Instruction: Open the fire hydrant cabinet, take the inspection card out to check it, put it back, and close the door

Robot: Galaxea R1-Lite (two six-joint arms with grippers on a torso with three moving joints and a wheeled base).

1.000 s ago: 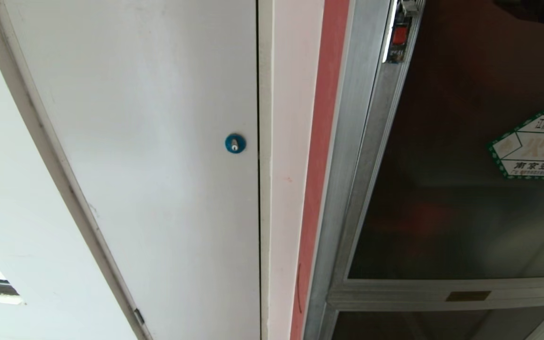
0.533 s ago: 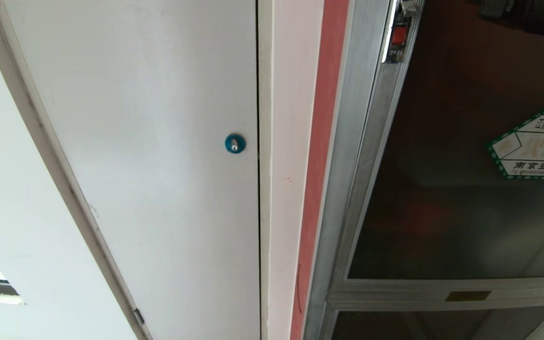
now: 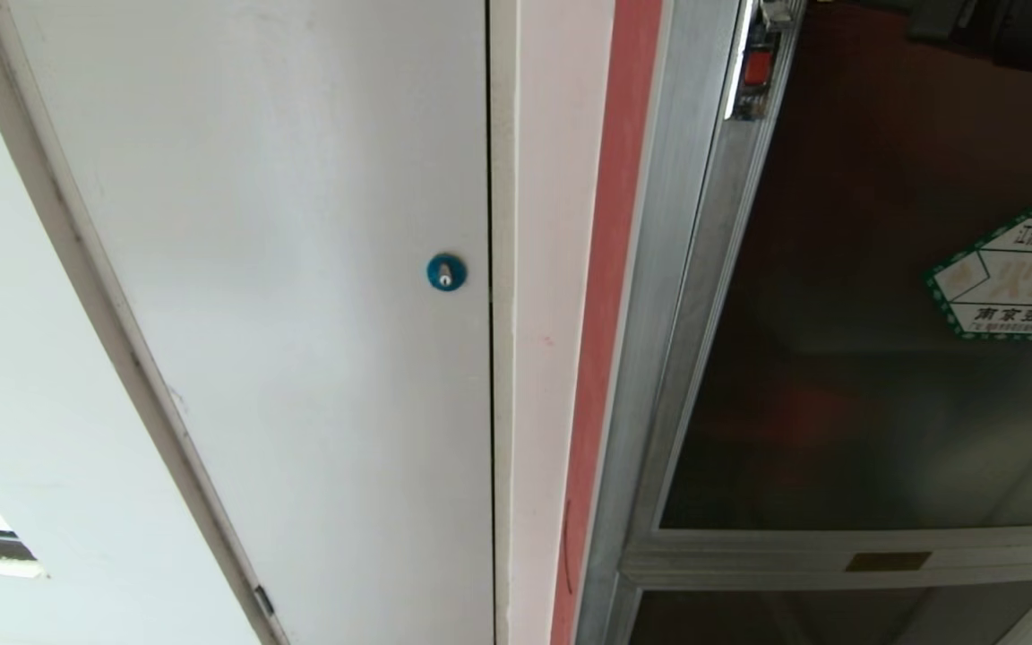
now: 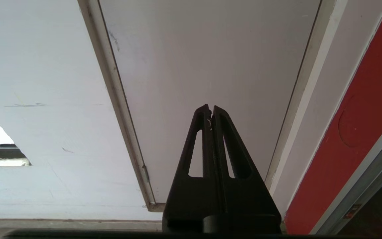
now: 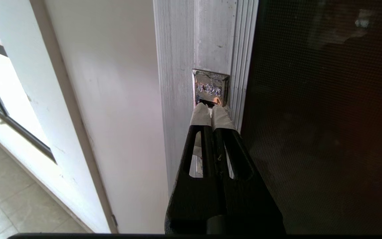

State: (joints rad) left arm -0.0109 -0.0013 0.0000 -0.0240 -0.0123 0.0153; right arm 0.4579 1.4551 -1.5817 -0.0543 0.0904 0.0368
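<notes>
Contact point noted: right end effector point(image 5: 212, 114), fingers pressed together and holding nothing, is set tip-first against the latch plate point(image 5: 210, 87) on the door point(image 5: 327, 116) frame's vertical stile; door seen closed. Left end effector point(image 4: 211, 111), likewise closed, is parked farther off.

left gripper point(image 4: 211, 108): two black tapered fingers, each pierced by a long triangular slot, bare black tips | right gripper point(image 5: 212, 111): same black slotted fingers, tips wrapped in pale grey tape point(image 5: 200, 116)
</notes>
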